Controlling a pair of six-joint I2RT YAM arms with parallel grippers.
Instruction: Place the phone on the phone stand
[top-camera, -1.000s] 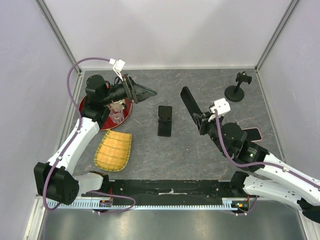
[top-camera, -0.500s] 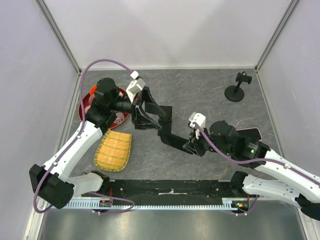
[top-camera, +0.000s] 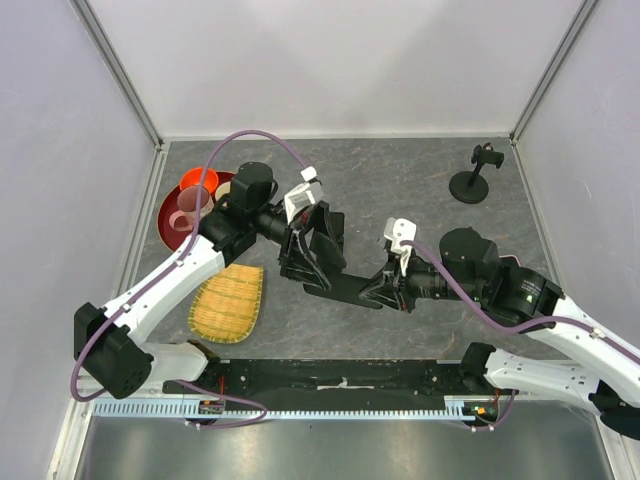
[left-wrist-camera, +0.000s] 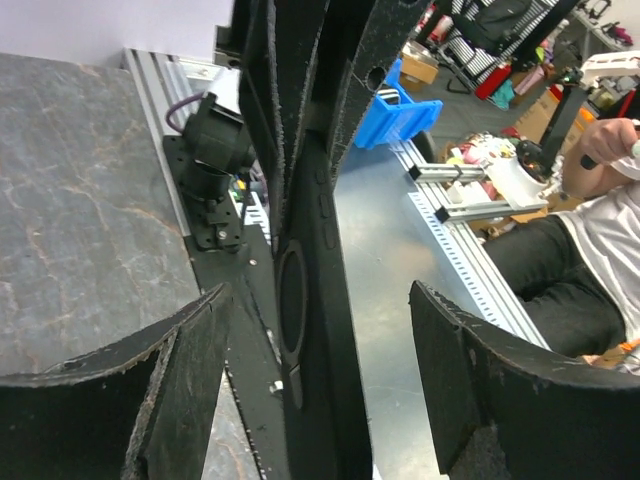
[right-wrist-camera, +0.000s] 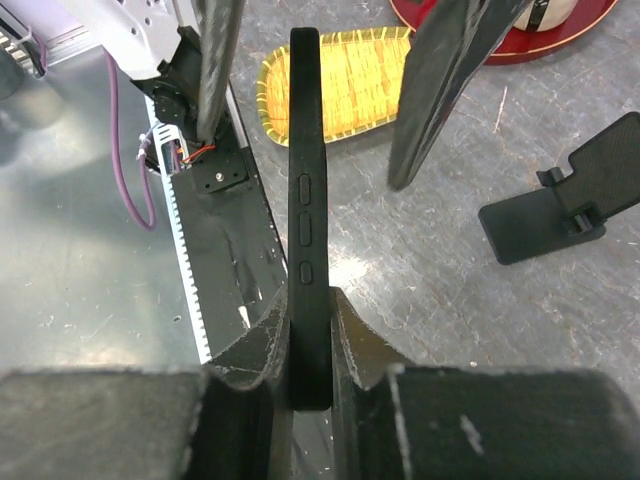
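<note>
Right wrist – right gripper (right-wrist-camera: 310, 310) pinches the phone (right-wrist-camera: 305, 150) edge-on, left gripper (left-wrist-camera: 318, 330) spread around it, phone stand (right-wrist-camera: 545, 215) cropped.

both arms are reaching inward, meeting near the centre. the right claw (top-camera: 378, 291) is pinching the phone (right-wrist-camera: 303, 180) edge-on between closed fingers; the left claw (top-camera: 316, 250) is gaping wide, straddling its far end.

The black phone (right-wrist-camera: 303, 230) is clamped edge-on in the right gripper (right-wrist-camera: 305, 318), near the black phone stand (right-wrist-camera: 565, 200).
</note>
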